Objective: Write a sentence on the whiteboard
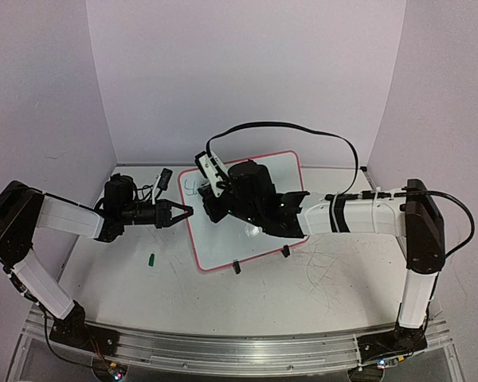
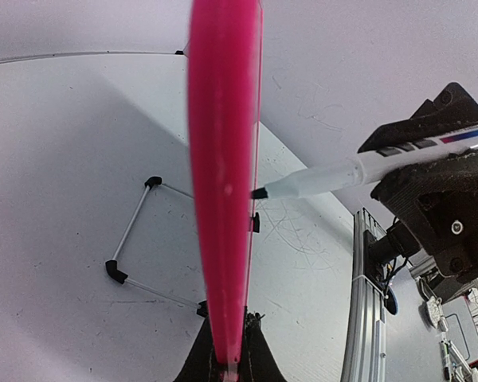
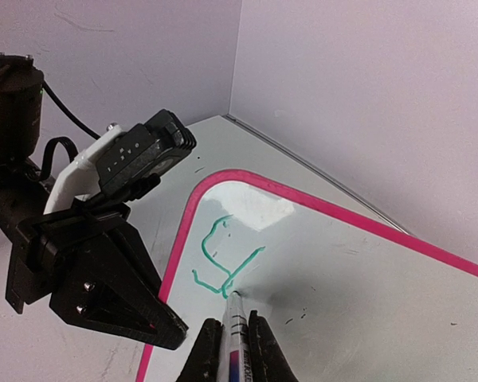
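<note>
- The table [image 1: 303, 294] is white with faint grey scribbles. The arms hide part of it.
- The whiteboard [image 1: 223, 247] lies in the middle of the table, with its pink rim all around. From above, the right arm [image 1: 358, 215] covers much of its middle and right side. In the left wrist view we see it edge-on, so only the pink rim [image 2: 223, 199] shows and the writing side is hidden.
- The left arm [image 1: 64, 216] reaches in from the left.
- The left gripper [image 1: 190, 212] sits at the board's left edge. Its fingers are squeezed tight on the rim, and they are cut off at the bottom of its own view.
- The right gripper [image 3: 233, 354] hangs over the far left corner of the board. Its two fingers are pressed narrow around the marker [image 3: 234, 322].
- The marker is white with a dark tip. Its back end is cut off in the right wrist view.
- The sentence [image 3: 243, 265] is only a few thin green strokes near the far left corner of the board. We cannot read any word.
- The marker tip touches the board right at the near end of those strokes.
- Two black clip feet [image 1: 236, 268] sit on the board's near edge.
- A small green piece [image 1: 152, 258] lies on the table left of the board. We cannot tell what it is.
</note>
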